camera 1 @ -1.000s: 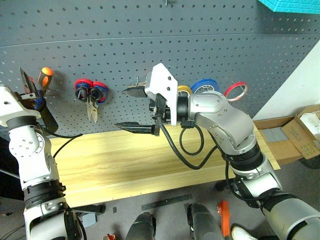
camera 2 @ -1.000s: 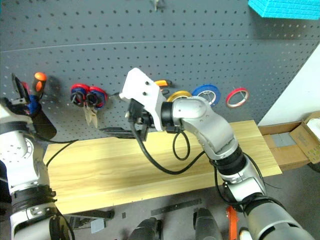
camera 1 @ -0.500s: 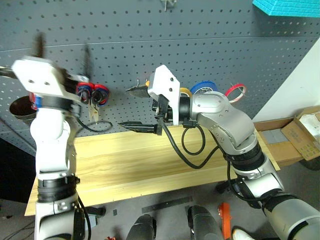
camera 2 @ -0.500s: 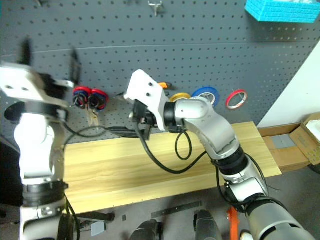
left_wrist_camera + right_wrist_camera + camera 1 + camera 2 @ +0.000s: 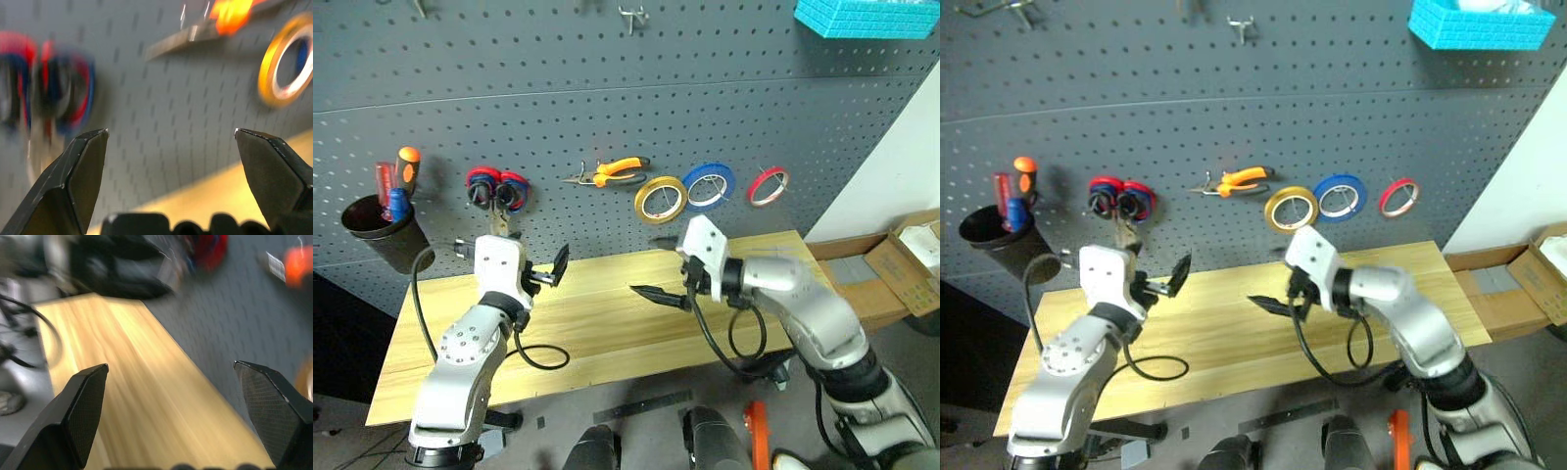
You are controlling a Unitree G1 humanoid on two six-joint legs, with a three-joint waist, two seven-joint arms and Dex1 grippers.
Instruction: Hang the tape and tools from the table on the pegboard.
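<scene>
Light yellow wooden counter (image 5: 607, 323), bare of tools along its visible top. Grey pegboard (image 5: 607, 117) behind, carrying the items.

Yellowish-tan tape (image 5: 661, 199) hung on the pegboard, roughly centre, at about 12 o'clock from the right end effector. Blue roll (image 5: 709, 185) just beside it at 3 o'clock; smaller red roll (image 5: 768, 185) further along the same line. Orange-and-black pliers (image 5: 612, 173) hung level at about 10 o'clock from the tape, near but apart. Red-and-blue-handled scissors (image 5: 497, 191) hung at 9 o'clock from the pliers, blades pointing down. Black cup (image 5: 378, 229) fixed to the pegboard at far 9 o'clock, holding a red-handled screwdriver (image 5: 384, 184), an orange-and-black-handled screwdriver and a blue-handled tool, all upright. Small black-handled scissors not identified with certainty.

Left end effector (image 5: 509, 257) above the counter's rear edge, pointing toward the pegboard below the red-and-blue scissors; fingers spread wide in the left wrist view (image 5: 171, 142), nothing between them. Right end effector (image 5: 658, 268) above the counter's middle, below the tape, pointing toward 9 o'clock; fingers spread wide in the right wrist view (image 5: 171, 377), nothing gripped.

Turquoise bin (image 5: 862, 15) high on the pegboard at 1 o'clock. Cardboard boxes (image 5: 891, 259) beyond the counter's end at 3 o'clock.
</scene>
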